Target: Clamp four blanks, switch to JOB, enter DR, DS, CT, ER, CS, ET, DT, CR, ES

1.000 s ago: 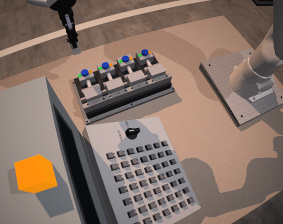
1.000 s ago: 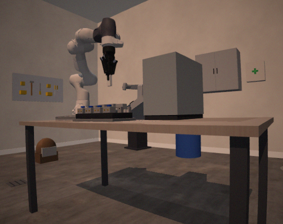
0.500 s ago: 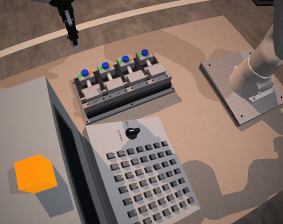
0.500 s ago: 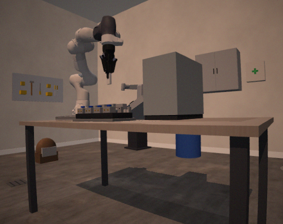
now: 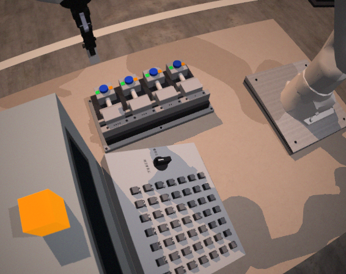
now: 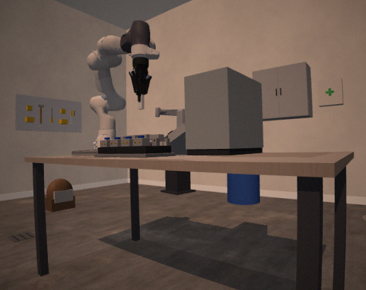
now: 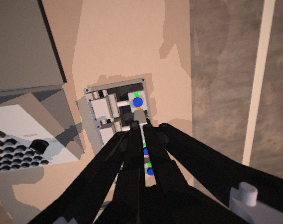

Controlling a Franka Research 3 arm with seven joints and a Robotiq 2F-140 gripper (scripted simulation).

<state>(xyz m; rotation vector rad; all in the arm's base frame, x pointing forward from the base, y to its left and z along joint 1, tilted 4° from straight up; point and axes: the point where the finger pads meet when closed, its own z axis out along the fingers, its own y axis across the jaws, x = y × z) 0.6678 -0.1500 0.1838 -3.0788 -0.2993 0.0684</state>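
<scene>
My gripper (image 5: 93, 57) (image 6: 140, 103) (image 7: 139, 116) is shut and empty, high above the table near the left end of the vise row. Pale blocks (image 5: 114, 113) (image 5: 140, 103) (image 5: 166, 94) (image 5: 191, 85) sit at the stations; blank and jaw are hard to tell apart. The blue valves (image 5: 104, 88) (image 5: 129, 80) (image 5: 153, 71) (image 5: 176, 63) each have a lit green lens (image 5: 97, 92) and a lit amber lens (image 5: 110, 87). The black selector (image 5: 162, 162) is turned with its handle toward the right; its setting is unclear. No key (image 5: 135, 190) is lit. The amber lamp (image 5: 44, 212) is bright.
The grey cabinet (image 5: 24, 137) (image 6: 207, 113) stands tall left of the vises and key panel (image 5: 122, 171). The robot's base plate (image 5: 272, 101) is at the right. The table edge (image 6: 184, 165) runs along the valve side of the vises.
</scene>
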